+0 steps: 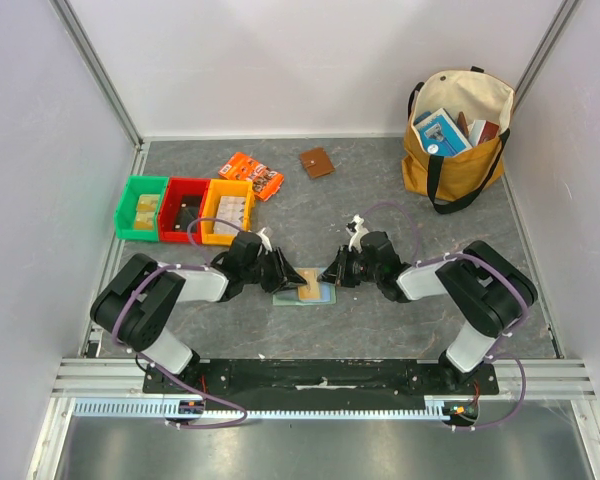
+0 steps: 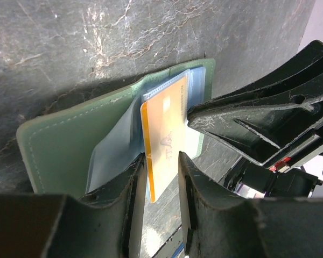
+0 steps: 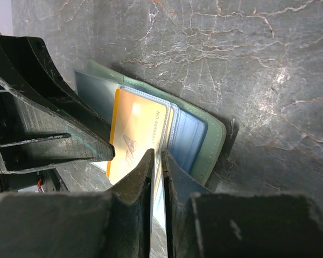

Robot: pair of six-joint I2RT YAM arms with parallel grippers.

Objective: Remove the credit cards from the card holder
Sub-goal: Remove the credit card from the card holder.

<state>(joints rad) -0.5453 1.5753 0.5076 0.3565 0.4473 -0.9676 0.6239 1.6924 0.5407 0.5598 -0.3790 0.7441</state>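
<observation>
a green bin point(image 1: 145, 180), red bin point(image 1: 188, 181) and yellow bin point(image 1: 230, 183) hold bits too small to name, the left hand point(image 2: 160, 158) straddles the orange credit card point(image 2: 164, 129) jutting from the open card holder point(image 2: 59, 150) on the tabletop point(image 1: 380, 200), grip unclear, the right hand point(image 3: 157, 156) pinches the holder's thin edge, and a tote bag point(image 1: 450, 165) holds boxes, half hidden.

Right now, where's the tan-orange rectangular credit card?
The card sticks out of the pale green card holder, centre of the top view, between the left gripper's fingers.
</observation>
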